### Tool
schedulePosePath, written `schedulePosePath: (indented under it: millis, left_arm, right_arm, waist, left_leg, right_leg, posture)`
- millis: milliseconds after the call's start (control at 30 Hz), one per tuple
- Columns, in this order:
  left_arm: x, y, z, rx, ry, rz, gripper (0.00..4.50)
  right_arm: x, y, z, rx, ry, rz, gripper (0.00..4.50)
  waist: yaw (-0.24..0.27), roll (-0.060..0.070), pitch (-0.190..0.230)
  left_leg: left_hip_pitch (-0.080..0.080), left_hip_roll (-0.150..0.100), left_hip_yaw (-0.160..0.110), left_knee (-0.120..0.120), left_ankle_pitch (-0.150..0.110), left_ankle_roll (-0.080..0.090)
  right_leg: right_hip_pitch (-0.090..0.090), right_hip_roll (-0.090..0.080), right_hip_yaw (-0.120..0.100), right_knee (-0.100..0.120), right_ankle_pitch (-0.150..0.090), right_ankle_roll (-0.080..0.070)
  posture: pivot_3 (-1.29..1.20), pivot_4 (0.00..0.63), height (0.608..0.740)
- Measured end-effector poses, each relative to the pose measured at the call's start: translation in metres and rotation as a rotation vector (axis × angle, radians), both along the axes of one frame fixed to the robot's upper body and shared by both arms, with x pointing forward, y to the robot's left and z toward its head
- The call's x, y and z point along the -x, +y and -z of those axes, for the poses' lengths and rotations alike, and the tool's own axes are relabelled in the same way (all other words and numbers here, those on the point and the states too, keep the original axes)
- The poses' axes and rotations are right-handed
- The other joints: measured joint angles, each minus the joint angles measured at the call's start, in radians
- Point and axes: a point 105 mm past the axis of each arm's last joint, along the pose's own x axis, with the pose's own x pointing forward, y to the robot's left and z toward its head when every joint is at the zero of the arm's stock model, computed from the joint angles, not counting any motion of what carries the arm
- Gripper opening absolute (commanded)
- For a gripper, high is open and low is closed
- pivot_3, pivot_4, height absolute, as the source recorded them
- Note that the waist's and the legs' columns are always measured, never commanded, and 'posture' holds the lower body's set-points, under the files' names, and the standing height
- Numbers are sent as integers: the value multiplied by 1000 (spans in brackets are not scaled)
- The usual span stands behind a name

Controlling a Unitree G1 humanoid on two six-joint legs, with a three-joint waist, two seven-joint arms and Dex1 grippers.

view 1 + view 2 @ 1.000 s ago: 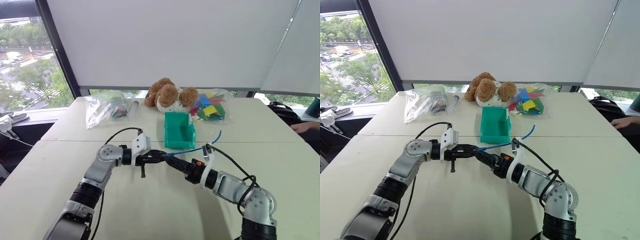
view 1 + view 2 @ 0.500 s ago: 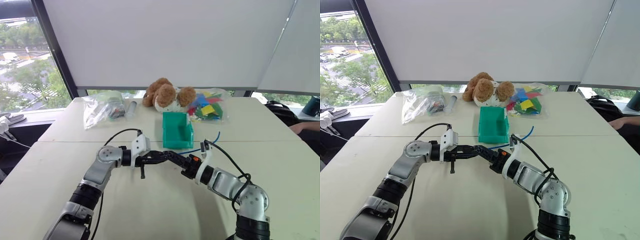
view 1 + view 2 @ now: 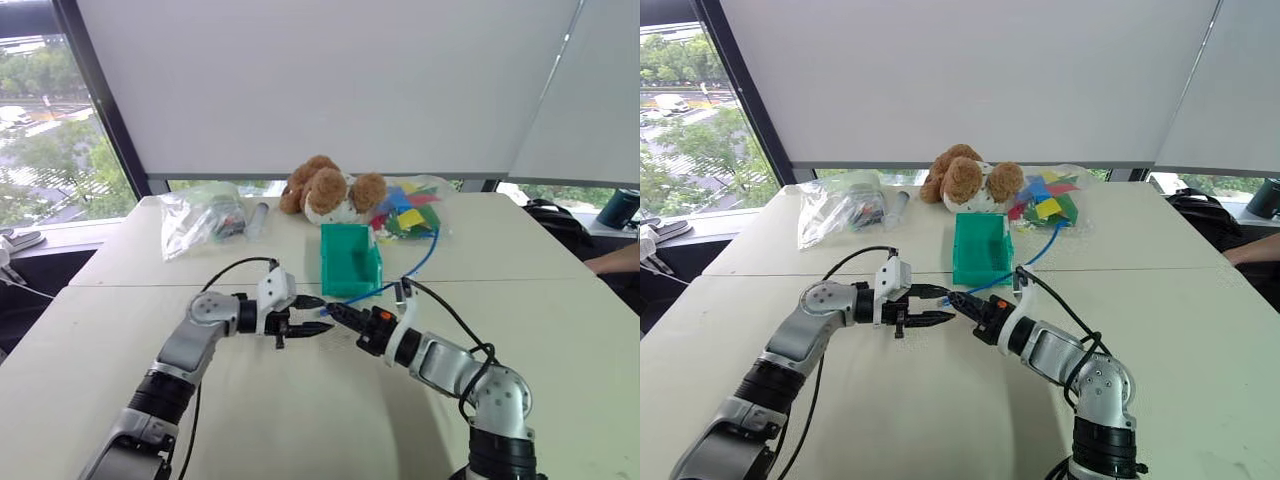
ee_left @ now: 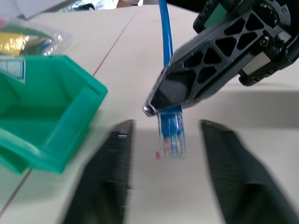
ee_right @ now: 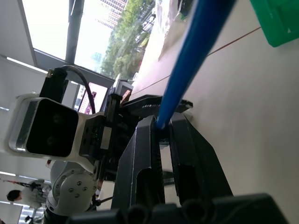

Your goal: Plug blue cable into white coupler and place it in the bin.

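My right gripper (image 3: 333,311) is shut on the blue cable (image 3: 412,264) just behind its clear plug (image 4: 171,136). The plug pokes out past the right fingertips. From the grip, the cable arcs back to the right, past the bin. My left gripper (image 3: 318,314) is open, one finger on each side of the plug and neither touching it, as the left wrist view shows. The teal bin (image 3: 350,261) stands on the table just beyond both grippers, open top up. The white coupler is out of view.
A brown stuffed dog (image 3: 325,189) lies behind the bin. A clear bag of small items (image 3: 204,216) is at the back left and a bag of colourful pieces (image 3: 411,210) at the back right. A person's hand (image 3: 622,261) rests at the table's right edge.
My left gripper has opened and let go of the cable's plug end. My right gripper has shut on the cable there. The cable's free end has swung up towards the bags.
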Motion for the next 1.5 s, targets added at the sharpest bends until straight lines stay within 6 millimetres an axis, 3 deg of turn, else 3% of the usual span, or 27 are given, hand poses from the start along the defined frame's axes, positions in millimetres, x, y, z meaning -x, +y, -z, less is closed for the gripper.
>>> schedulePosePath:
  millis: [33,67,233,400,600,767,1033,1200,1300,1500]
  left_arm:
    - [0,8,-2,-9,7,-20,4322]
    - [-1,19,-5,-23,7,-49,4456]
    - [-7,59,-16,-45,-9,-186,4456]
    - [-11,115,-17,-76,-4,-380,4456]
    - [-15,142,7,-90,40,-469,4456]
    - [-23,146,26,-74,67,-500,4456]
    - [-31,115,52,-23,114,-462,4456]
    - [-37,109,65,-9,113,-520,4456]
    - [-40,103,67,3,94,-540,3604]
    - [-41,92,71,31,86,-535,433]
  right_arm:
    - [-1,-1,-3,12,-15,0,0]
    - [-1,-3,-7,27,-34,-3,0]
    - [2,-5,-15,164,-134,-55,0]
    - [13,1,-11,438,-331,-189,0]
    - [17,17,-16,472,-472,-280,0]
    - [17,18,-18,474,-494,-296,0]
    - [15,16,-16,492,-494,-283,0]
    - [14,13,-12,496,-477,-264,0]
    - [14,12,-13,498,-480,-255,0]
    - [15,13,-16,504,-493,-246,0]
  waist:
    - [0,0,0]
    - [-1,0,0]
    - [2,0,0]
    - [1,0,0]
    - [6,0,0]
    - [9,-1,0]
    - [6,-1,0]
    - [6,-1,0]
    - [7,-1,0]
    - [7,-1,0]
  left_leg:
    - [0,0,0,0,0,0]
    - [0,0,0,0,0,0]
    - [0,0,0,0,0,0]
    - [0,0,1,-1,0,0]
    - [0,0,1,-1,0,0]
    - [0,-1,1,0,0,0]
    - [-1,-1,1,0,0,0]
    - [-1,-1,1,-1,0,0]
    - [-1,-1,1,-1,0,0]
    - [0,-1,1,0,0,0]
  right_leg:
    - [0,0,0,0,0,0]
    - [0,0,0,0,0,0]
    - [0,0,0,-1,0,0]
    - [-1,0,0,-1,0,0]
    - [-1,-1,0,-1,0,0]
    - [0,-2,0,-1,0,0]
    - [-1,-2,0,-1,0,0]
    - [-1,-2,0,-1,0,0]
    - [-1,-3,0,-1,0,0]
    - [-1,-3,-1,-1,0,0]
  posture:
    - [0,150,740]
    - [0,150,740]
    - [0,150,740]
    - [0,150,740]
    - [0,150,740]
    - [0,150,740]
    - [0,150,740]
    - [0,150,740]
    - [0,150,740]
    - [0,150,740]
